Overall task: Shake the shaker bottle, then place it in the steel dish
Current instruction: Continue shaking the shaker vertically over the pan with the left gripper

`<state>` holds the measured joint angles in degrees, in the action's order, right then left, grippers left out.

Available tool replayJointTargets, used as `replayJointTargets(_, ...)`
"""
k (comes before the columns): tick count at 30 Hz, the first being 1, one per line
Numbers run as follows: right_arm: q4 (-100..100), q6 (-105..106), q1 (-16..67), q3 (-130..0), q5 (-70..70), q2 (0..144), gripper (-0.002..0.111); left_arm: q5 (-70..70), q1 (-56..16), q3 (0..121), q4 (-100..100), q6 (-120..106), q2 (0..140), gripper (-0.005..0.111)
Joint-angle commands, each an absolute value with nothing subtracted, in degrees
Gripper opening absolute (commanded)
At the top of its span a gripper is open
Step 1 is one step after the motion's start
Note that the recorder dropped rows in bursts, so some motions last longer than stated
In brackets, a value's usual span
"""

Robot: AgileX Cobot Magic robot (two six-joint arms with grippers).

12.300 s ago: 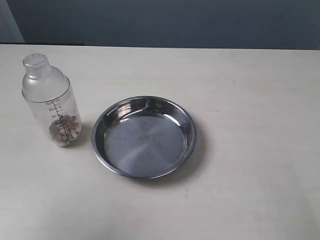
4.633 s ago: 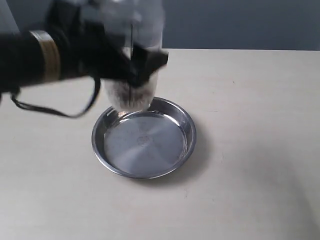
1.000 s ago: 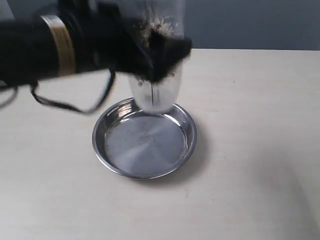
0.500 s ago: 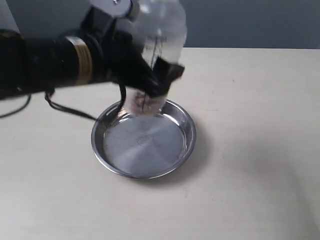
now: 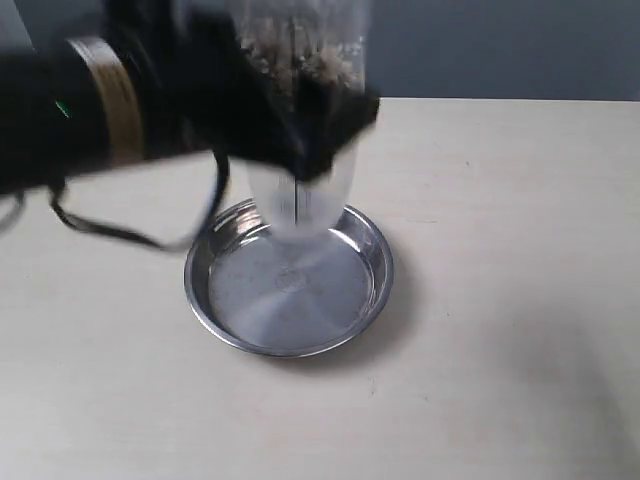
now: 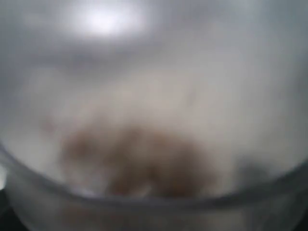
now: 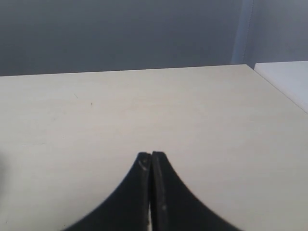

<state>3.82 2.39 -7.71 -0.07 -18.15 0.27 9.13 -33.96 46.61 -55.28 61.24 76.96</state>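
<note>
left gripper (image 5: 312,128) clamped wide around the bottle (image 5: 308,200), blurred, held in the air over the far part of the dish (image 5: 290,305); brown bits (image 5: 300,62) up near its top; right gripper (image 7: 151,161) fully closed, holding nothing, over the table (image 7: 144,106)

Shaker bottle (image 5: 322,195): clear frosted plastic, greyish-white; one black printed line ran down its wall, blurred.
Brown bits (image 5: 300,55): mid-brown speckle against the frosted wall; a soft brown smear in the left wrist view.
Steel dish (image 5: 386,268): shiny silver-grey, with darker reflections along the far inner wall and a faint centre stamp.
Left gripper (image 5: 310,125): black.
Left arm (image 5: 40,120): black, with one tan-gold band.
Cable (image 5: 130,235): black.
Right gripper (image 7: 151,161): black, with small pale scuffs at the tip.
Table (image 5: 500,200): pale cream, with faint streaks and a few small dark specks.
Wall (image 5: 500,45): plain dark blue-grey.
</note>
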Motion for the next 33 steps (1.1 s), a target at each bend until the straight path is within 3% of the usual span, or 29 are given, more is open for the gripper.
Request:
replayJointTargets(1, 3.8, 2.5, -7.9, 0.0, -17.5, 0.0, -0.001, 10.8, -34.2, 49.0, -57.6, 65.2, 75.1, 0.0)
replayJointTargets(3, 3.8, 2.5, -7.9, 0.0, -17.5, 0.0, -0.001, 8.5, -34.3, 52.5, -60.0, 61.0, 71.9, 0.0)
replayJointTargets(6, 3.8, 2.5, -7.9, 0.0, -17.5, 0.0, -0.001, 5.6, -34.3, 43.0, -57.4, 63.0, 81.6, 0.0)
replayJointTargets(10, 3.8, 2.5, -7.9, 0.0, -17.5, 0.0, -0.001, 6.0, -34.3, 56.0, -57.8, 57.1, 69.8, 0.0)
replayJointTargets(13, 3.8, 2.5, -7.9, 0.0, -17.5, 0.0, -0.001, 3.6, -34.3, 45.7, -53.8, 58.5, 80.9, 0.0)
replayJointTargets(16, 3.8, 2.5, -7.9, 0.0, -17.5, 0.0, -0.001, 10.1, -34.3, 54.3, -55.3, 55.3, 72.8, 0.0)
replayJointTargets(18, 3.8, 2.5, -7.9, 0.0, -17.5, 0.0, -0.001, 6.3, -34.3, 58.3, -55.0, 53.9, 70.7, 0.0)
replayJointTargets(22, 3.8, 2.5, -7.9, 0.0, -17.5, 0.0, -0.001, 3.4, -34.5, 47.1, -49.9, 56.5, 80.3, 0.0)
replayJointTargets(28, 3.8, 2.5, -7.9, 0.0, -17.5, 0.0, -0.001, 9.6, -33.9, 55.0, -52.4, 51.7, 71.6, 0.0)
replayJointTargets(33, 3.8, 2.5, -7.9, 0.0, -17.5, 0.0, -0.001, 7.9, -33.9, 44.4, -49.8, 53.7, 81.1, 0.0)
